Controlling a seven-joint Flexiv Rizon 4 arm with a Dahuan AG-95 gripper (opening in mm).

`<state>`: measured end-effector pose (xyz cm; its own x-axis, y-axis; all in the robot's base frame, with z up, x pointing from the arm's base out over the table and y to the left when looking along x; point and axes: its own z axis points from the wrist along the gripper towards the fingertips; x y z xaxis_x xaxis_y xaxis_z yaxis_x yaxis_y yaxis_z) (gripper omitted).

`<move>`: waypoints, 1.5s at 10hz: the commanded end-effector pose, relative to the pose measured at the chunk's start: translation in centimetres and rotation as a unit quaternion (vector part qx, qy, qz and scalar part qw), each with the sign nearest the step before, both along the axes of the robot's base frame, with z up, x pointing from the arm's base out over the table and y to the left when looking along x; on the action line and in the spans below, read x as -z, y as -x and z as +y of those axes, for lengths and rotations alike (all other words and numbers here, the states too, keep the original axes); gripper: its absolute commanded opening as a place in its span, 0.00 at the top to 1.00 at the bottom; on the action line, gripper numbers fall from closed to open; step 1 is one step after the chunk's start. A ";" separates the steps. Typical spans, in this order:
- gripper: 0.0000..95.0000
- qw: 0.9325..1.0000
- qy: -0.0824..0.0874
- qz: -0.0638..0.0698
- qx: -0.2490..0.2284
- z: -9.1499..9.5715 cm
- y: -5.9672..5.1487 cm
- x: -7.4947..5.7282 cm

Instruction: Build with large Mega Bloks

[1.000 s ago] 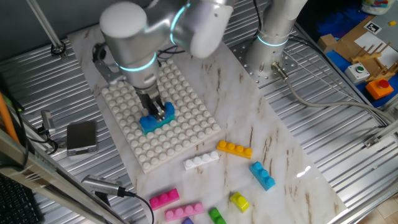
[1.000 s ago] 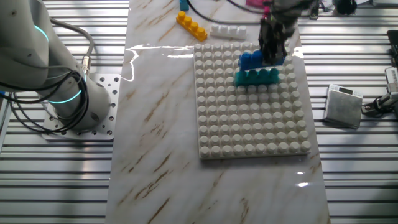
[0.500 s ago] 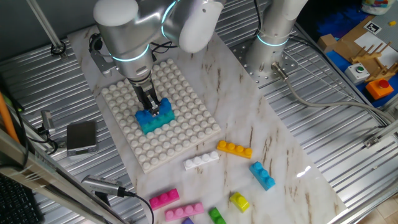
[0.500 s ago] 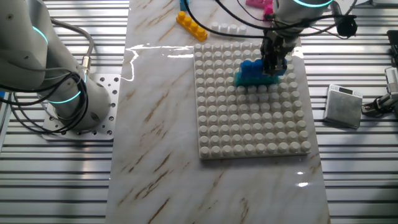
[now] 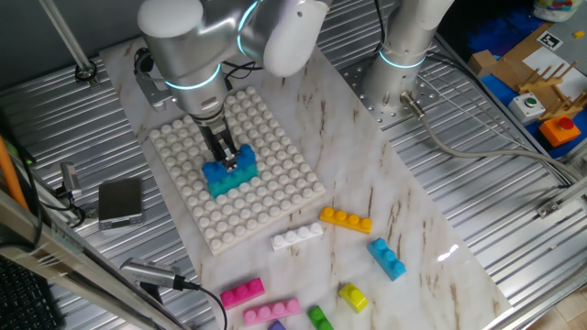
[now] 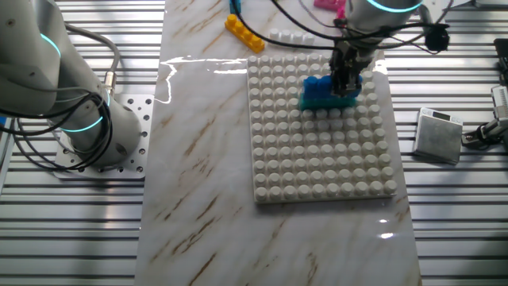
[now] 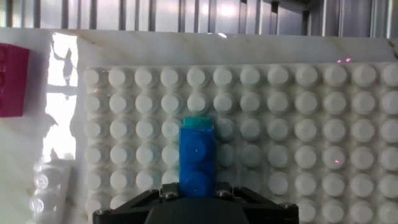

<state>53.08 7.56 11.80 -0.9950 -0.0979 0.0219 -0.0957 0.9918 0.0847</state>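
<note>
On the white baseplate [image 5: 240,174], left of middle in the frame, a blue brick [image 5: 220,170] is being pressed onto a teal brick [image 5: 230,180].

The blue brick is pinched by the gripper [image 5: 227,162], whose fingers are squeezed against its sides. The stacking step looks nearly done. Next, the fingers likely need to be opened and lifted straight up. Another brick, perhaps the orange brick [image 5: 346,220] at lower middle, could then be fetched.

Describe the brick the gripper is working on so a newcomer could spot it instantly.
Find the white studded baseplate on the marble table. The gripper is shut on a blue brick stacked on a teal brick, the only bricks on the plate.
</note>
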 end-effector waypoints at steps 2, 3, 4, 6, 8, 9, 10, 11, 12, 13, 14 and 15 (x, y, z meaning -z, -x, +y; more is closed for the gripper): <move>1.00 1.000 0.001 -0.001 -0.002 0.4 -0.1 0.4; 1.00 1.000 0.003 -0.004 -0.001 0.4 -0.2 0.5; 1.00 1.000 0.003 -0.006 -0.001 0.3 -0.3 0.7; 1.00 1.000 0.003 -0.011 0.001 0.2 -0.5 1.0; 1.00 1.000 0.002 -0.012 0.004 0.1 -0.6 1.0; 1.00 1.000 0.001 -0.012 0.006 0.1 -0.7 1.1; 1.00 1.000 0.001 -0.013 0.006 0.1 -0.7 1.1; 1.00 1.000 -0.001 -0.013 0.007 0.0 -0.8 1.3; 1.00 1.000 -0.003 -0.013 0.008 0.0 -0.8 1.3; 1.00 1.000 -0.004 -0.013 0.007 0.1 -0.9 1.4; 1.00 1.000 -0.003 -0.013 0.006 0.1 -0.9 1.5; 1.00 1.000 -0.003 -0.014 0.006 0.0 -1.0 1.6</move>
<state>54.05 7.66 10.10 -0.9962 -0.0867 -0.0046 -0.0867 0.9923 0.0888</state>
